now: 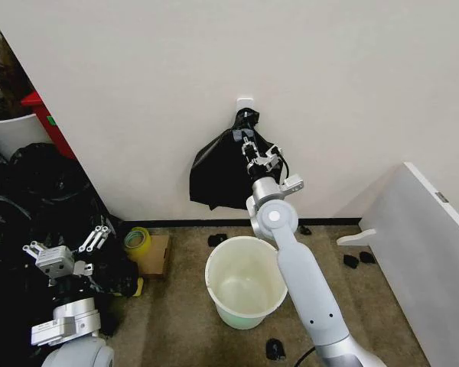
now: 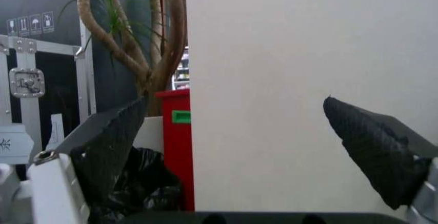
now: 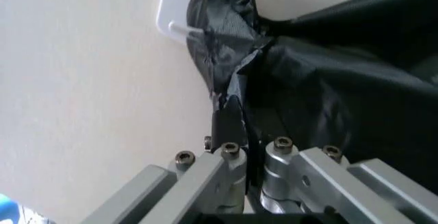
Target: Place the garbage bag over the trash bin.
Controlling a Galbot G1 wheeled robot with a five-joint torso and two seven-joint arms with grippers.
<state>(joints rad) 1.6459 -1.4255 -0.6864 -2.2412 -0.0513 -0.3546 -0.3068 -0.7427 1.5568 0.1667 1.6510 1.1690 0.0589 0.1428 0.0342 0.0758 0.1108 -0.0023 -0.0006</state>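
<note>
The trash bin (image 1: 212, 277), a cream-white tapered bucket, stands open on the carpet below my right arm. On the wall above it, a flat fan-shaped black bundle (image 1: 218, 176) hangs by its knotted top from a white hook (image 1: 245, 101). My right gripper (image 1: 249, 147) reaches up to the bundle just under the knot. In the right wrist view, the right gripper (image 3: 236, 119) is shut on a fold of the bundle's (image 3: 329, 96) black plastic. I cannot tell a single garbage bag apart from the bundle. My left gripper (image 1: 67, 243) is open and held at the left, shown wide open (image 2: 239, 147) facing the wall.
A heap of bulging black sacks (image 1: 38, 199) and a white tub beside a red bin fill the left side. A yellow tape roll (image 1: 138, 241) rests by a cardboard box (image 1: 161, 256). A white panel (image 1: 428, 252) leans at the right. Small dark objects (image 1: 275, 349) lie on the carpet.
</note>
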